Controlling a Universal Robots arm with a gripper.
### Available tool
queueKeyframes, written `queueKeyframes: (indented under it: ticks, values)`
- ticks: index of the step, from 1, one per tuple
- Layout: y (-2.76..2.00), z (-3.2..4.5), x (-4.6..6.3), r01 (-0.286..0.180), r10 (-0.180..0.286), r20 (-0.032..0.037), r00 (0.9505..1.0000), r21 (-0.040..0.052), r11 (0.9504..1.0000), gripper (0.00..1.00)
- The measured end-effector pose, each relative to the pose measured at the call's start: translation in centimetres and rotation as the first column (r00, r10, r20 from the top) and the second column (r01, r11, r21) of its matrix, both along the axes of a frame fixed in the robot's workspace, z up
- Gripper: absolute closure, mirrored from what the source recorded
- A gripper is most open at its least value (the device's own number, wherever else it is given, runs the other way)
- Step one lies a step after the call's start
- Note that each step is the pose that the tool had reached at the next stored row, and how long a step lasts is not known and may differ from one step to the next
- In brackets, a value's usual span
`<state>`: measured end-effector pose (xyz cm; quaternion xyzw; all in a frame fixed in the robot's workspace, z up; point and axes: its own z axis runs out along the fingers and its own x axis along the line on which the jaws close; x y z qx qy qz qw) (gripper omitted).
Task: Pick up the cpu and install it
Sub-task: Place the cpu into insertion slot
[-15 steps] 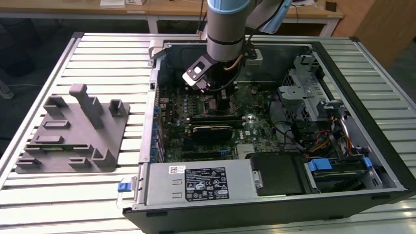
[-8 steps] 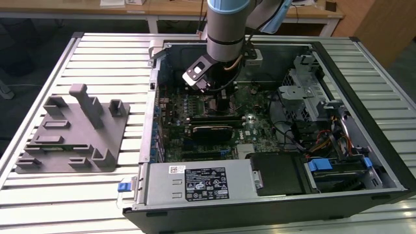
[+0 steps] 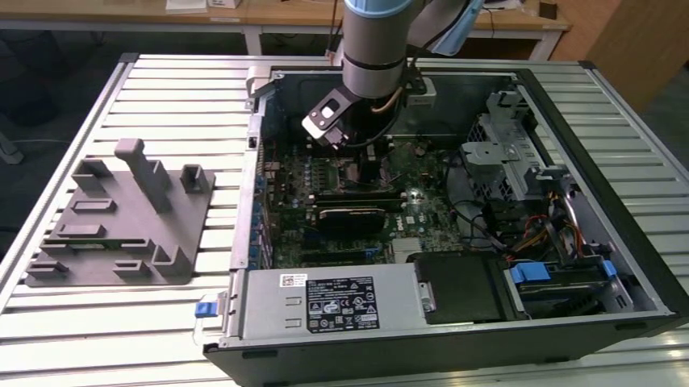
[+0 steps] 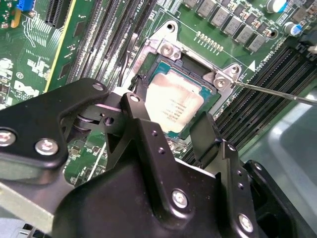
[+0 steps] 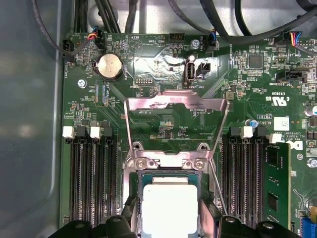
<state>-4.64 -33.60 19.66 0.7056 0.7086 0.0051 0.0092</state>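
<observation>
Cpu (image 4: 176,104), silver top with faint print, lies flat in the socket (image 4: 163,49) on the green board inside the opened computer case (image 3: 635,242), with the socket's cover plate (image 5: 176,101) standing open. Gripper (image 4: 173,106) is spread, one finger on each side of the cpu, gripping nothing; the arm (image 3: 372,40) points steeply down into the case. White printed label (image 3: 342,302) sits on the power supply, along the case edge nearest the exterior view's camera.

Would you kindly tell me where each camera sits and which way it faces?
Exterior view: off the arm, raised, looking down into the open computer case; the arm enters from the far side.
First wrist view: on the arm, facing down at the motherboard; the gripper shows at the cpu.
Second wrist view: on the arm, looking obliquely along the gripper at the cpu.
Shared: both wrist views show the cpu and gripper.
</observation>
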Motion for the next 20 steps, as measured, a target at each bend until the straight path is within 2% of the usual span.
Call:
queueKeyframes:
  ticks: [17,18,19,20]
  values:
    - [0.00,0.22,0.00,0.000,0.000,0.0000,1.0000,0.0001,1.0000,0.38]
    - [0.00,0.22,0.00,0.000,0.000,0.0001,1.0000,0.0001,1.0000,0.40]
    - [0.00,0.22,0.00,0.000,0.000,0.0001,1.0000,0.0001,1.0000,0.46]
    - [0.00,0.23,0.00,0.000,0.000,0.0000,1.0000,0.0001,1.0000,0.46]
